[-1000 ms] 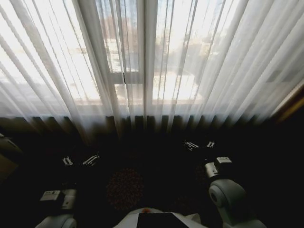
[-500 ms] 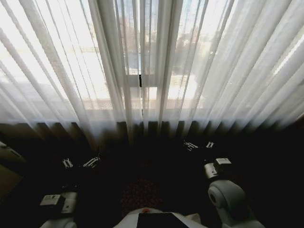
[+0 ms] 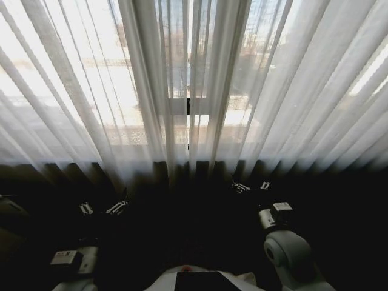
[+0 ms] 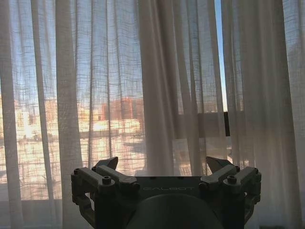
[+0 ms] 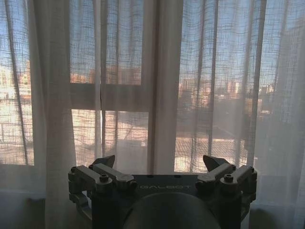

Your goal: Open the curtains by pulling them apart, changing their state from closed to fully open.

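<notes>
Curtains [image 3: 200, 85] closed: both sheer panels hang across the window ahead of the robot, meeting roughly at centre, only a thin slit of clear glass at the join in the left wrist view.

Left pincer [image 3: 100, 207] low, short of the left panel, fingers spread, holding nothing. Right pincer [image 3: 251, 186] same on the right side, spread and empty, a bit closer to the hem. Both wrist views show spread fingers with pleats behind them, not between them.

Risks, as I read it:
- Fabric is thin and slippery-looking. A shallow pinch on one pleat likely slides off once pulled sideways.
- Pincers sit near the hem. A pull from that low may just swing the bottom out while the top stays bunched, so not fully open.
- Grabbing the wrong fold near the centre could drag both panels the same way.
- A hard sideways tug could strain whatever carries the curtains.

Hard to see:
- Rail or hooks up top are cut off.
- Lower part of the head view is very dark; hem, floor and pincer-to-fabric gap are unclear.
- Exact panel edges at the join are hard to separate among the pleats.
</notes>
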{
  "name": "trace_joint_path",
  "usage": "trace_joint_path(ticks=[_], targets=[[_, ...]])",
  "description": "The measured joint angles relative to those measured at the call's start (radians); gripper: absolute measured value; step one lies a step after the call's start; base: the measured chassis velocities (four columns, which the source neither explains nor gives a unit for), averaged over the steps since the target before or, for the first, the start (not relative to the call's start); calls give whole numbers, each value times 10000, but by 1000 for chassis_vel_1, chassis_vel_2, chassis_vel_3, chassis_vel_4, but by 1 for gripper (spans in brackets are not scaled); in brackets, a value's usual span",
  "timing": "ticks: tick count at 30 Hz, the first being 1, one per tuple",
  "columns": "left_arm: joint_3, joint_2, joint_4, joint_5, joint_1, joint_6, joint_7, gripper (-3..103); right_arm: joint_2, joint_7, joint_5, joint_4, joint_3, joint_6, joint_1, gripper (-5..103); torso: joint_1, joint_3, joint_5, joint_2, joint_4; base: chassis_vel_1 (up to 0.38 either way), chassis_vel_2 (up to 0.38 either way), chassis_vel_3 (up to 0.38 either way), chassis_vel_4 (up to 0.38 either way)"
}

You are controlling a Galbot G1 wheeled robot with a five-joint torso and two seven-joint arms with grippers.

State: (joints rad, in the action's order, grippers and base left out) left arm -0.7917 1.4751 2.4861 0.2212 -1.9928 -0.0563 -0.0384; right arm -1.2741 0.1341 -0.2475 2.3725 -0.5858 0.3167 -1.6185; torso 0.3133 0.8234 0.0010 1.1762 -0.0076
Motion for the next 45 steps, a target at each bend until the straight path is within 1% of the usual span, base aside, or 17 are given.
trace_joint_path(ticks=[2,8,17,23,25,28,31,38,40,42,43,45], targets=[[-2,30,-1,0,-35,-53,-9,100,3,-18,19,-9,16,-24,0,100,-2,0,0,1,0,-54,-9,45,79],[-68,132,-88,0,-120,-246,-19,100,-7,-100,173,-32,140,-64,-10,100,0,0,-15,2,-2,-54,69,25,-66],[-43,214,-160,-63,-131,-344,-52,100,-58,-106,216,-37,217,-69,-70,100,4,2,-6,-1,-1,-158,231,144,-214],[-41,255,-157,-96,-140,-367,-59,100,-65,-99,223,-57,282,-76,-60,100,8,4,-6,-3,-1,-261,314,220,-298],[-45,273,-157,-117,-145,-374,-59,100,-74,-94,219,-66,315,-76,-60,100,9,2,-12,-3,-1,-304,365,313,-354],[-48,294,-163,-130,-152,-408,-59,100,-83,-89,218,-80,350,-76,-73,100,9,2,-7,-1,1,-332,386,338,-364],[-57,321,-192,-159,-159,-514,-59,100,-93,-86,217,-85,380,-76,-80,100,12,5,-11,-5,-1,-350,342,357,-331],[-85,385,-169,-173,-123,-513,-36,100,-55,-87,168,-62,541,-35,-23,100,14,6,-8,-7,0,-288,288,313,-262],[-104,412,-132,-173,-110,-471,-30,100,39,-90,-149,-62,661,165,71,100,17,6,-6,-7,-1,-168,157,139,-144],[-123,512,-81,-198,-93,-395,-25,100,309,-68,-775,-82,783,471,302,100,20,6,-6,-8,-1,-69,43,42,-76],[-123,512,-81,-198,-93,-395,-25,100,309,-68,-775,-82,783,471,302,100,20,6,-6,-8,-1,-69,43,9,-49],[-139,695,16,-264,-94,-337,-15,100,704,115,-1537,-251,962,739,729,100,5,2,-8,-3,1,0,0,0,0]])
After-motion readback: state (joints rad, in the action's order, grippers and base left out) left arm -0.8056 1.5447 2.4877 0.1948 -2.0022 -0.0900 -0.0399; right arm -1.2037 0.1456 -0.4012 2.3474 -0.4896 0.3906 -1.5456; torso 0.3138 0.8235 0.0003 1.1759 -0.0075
